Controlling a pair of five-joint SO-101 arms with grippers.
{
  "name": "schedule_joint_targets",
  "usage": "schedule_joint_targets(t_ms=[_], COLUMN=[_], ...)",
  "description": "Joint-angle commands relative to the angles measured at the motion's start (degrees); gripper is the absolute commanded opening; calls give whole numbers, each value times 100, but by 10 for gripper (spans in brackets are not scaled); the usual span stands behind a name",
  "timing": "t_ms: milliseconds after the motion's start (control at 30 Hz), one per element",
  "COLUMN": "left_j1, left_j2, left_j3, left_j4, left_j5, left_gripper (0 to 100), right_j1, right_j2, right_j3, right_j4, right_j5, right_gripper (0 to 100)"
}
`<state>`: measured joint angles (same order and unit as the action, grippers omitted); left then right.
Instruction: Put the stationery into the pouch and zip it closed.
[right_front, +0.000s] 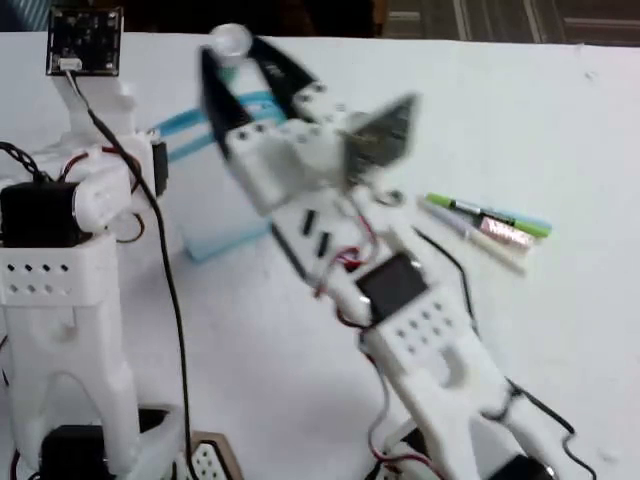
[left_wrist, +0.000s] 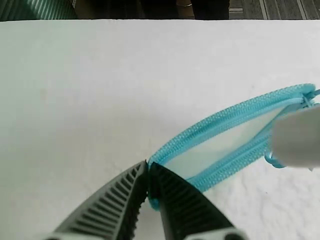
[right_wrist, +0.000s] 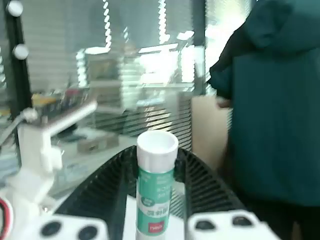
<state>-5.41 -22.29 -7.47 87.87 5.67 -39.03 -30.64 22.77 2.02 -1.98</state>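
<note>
In the high view the white left arm (right_front: 60, 290) is standing at 9 o'clock on the white table (right_front: 560, 120). Its wrist view is showing the left gripper (left_wrist: 148, 169) with its ribbed black fingers (left_wrist: 120, 200) pressed together, pinching one end of the translucent pale-blue plastic pouch (left_wrist: 220, 142) right at the turquoise zip. The zip is lying open, so the mouth is gaping in a long narrow slit, and a pale rounded shape (left_wrist: 297, 137) (too blurred to name) is showing beside the far end of that mouth. Seen from above, the pouch (right_front: 210, 210) is being held at about 10 o'clock from the table's middle, just beside the left arm. The right arm (right_front: 400, 300) is stretching from 5 o'clock toward 11 o'clock across the pouch, and the right gripper (right_front: 232, 50) is clamping a white-capped, green-and-white cylindrical glue stick (right_front: 230, 40) above the pouch's 12 o'clock end. In the right wrist view the glue stick (right_wrist: 156, 185) is standing upright between the curved black jaws of the right gripper (right_wrist: 157, 150). At 3 o'clock, well apart from the pouch, a small cluster of pens (right_front: 487, 220), a green marker among them, is lying on the table.
</note>
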Motion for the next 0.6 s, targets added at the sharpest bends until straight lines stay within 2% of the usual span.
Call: schedule_joint_targets(t_ms=[0,300,567], left_j1=[31,31,40], left_j2=[48,48,48], left_j3=[35,35,35], left_j4=[18,0,-18], left_j5=[44,44,44], left_gripper=[24,24,24], right_j1=[-48,-22,-31], right_j2=[470,1068,1042], right_j3=[-334,-290,-158], right_j4=[-268,-207,769], right_j5=[62,62,158], right_gripper=[16,16,33])
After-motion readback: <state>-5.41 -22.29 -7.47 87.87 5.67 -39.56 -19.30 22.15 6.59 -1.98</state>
